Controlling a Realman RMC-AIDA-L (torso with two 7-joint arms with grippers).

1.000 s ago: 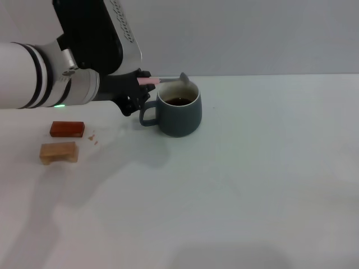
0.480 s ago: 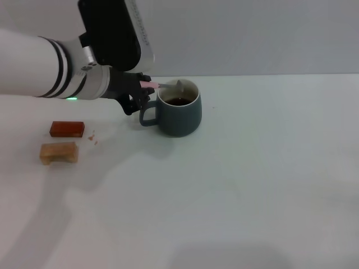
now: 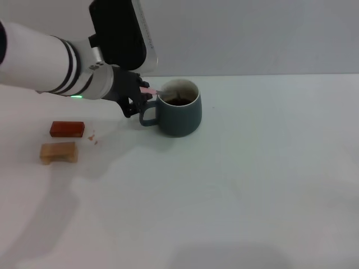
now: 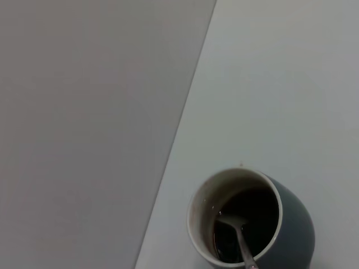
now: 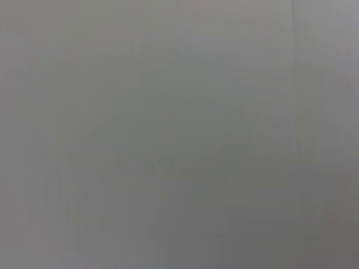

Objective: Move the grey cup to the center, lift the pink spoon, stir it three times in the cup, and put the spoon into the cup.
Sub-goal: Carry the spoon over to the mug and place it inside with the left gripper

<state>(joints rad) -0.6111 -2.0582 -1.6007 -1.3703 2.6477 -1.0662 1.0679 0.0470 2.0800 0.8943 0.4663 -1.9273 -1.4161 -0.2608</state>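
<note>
Right gripper out of sight; left gripper point(image 3: 141, 96) pinches pink spoon point(image 3: 150, 90), bowl hidden in grey cup point(image 3: 179, 108) with dark drink

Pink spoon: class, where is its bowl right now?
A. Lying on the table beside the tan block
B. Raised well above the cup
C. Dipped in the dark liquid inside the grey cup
C: the pink spoon, gripped by the left end effector, slants down into the grey cup, its bowl in the liquid.

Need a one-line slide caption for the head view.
Left gripper holds the pink spoon, its bowl dipped into the grey cup.
</note>
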